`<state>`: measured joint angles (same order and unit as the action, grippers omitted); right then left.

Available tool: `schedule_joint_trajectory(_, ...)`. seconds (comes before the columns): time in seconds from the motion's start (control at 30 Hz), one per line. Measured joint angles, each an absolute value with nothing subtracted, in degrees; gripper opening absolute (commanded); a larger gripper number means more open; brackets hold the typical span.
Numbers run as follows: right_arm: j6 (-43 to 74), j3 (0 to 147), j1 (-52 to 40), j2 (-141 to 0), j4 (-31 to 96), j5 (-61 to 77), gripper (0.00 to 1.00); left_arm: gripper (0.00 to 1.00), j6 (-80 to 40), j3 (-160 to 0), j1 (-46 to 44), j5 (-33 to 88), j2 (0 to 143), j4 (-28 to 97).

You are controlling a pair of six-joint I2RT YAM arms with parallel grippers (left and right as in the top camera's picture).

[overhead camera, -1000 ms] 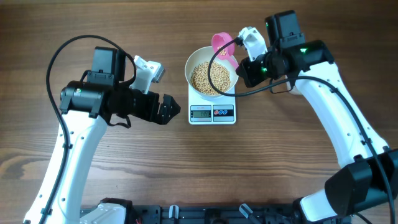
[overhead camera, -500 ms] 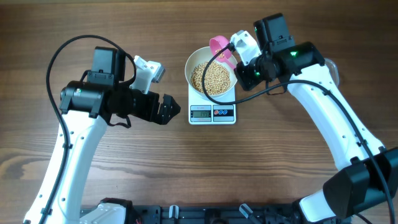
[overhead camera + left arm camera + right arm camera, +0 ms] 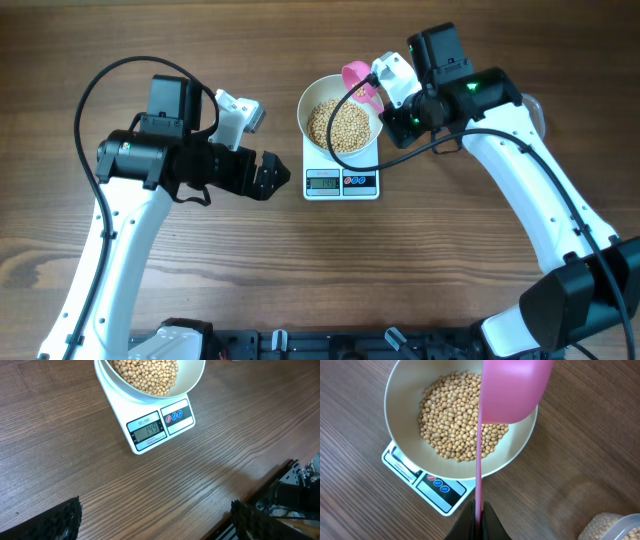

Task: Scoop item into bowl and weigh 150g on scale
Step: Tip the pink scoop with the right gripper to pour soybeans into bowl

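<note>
Many tan beans lie heaped in the white bowl, covering its bottom and leaving the upper walls bare. The bowl sits on the scale, covers most of the platform and overhangs it at the sides. The scale's display and button panel show in front of the bowl, and in the left wrist view the digits look like 149.

The right gripper is clenched on the thin handle of a pink scoop. The handle runs straight up from between the pinched fingers. The scoop's cup is turned on its edge and hangs over the bowl's rim on the side away from the display. A few beans are left in the cup.

The left gripper hangs above the table to the left of the scale, well apart from it, with its jaws spread wide and nothing between them. Its wrist view looks across bare wood toward the scale and bowl.

A clear tub holding more beans shows at the corner of the right wrist view, on the table near the bowl.
</note>
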<state>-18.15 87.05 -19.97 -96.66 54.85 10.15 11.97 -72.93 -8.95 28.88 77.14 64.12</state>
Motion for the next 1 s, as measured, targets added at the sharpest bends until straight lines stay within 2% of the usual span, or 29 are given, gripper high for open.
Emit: schedule_joint_trajectory(1.0, -19.57, 87.05, -23.33, -96.66, 55.27, 8.27, 0.04, 1.0, 11.97, -72.93, -8.95, 28.88, 77.14, 64.12)
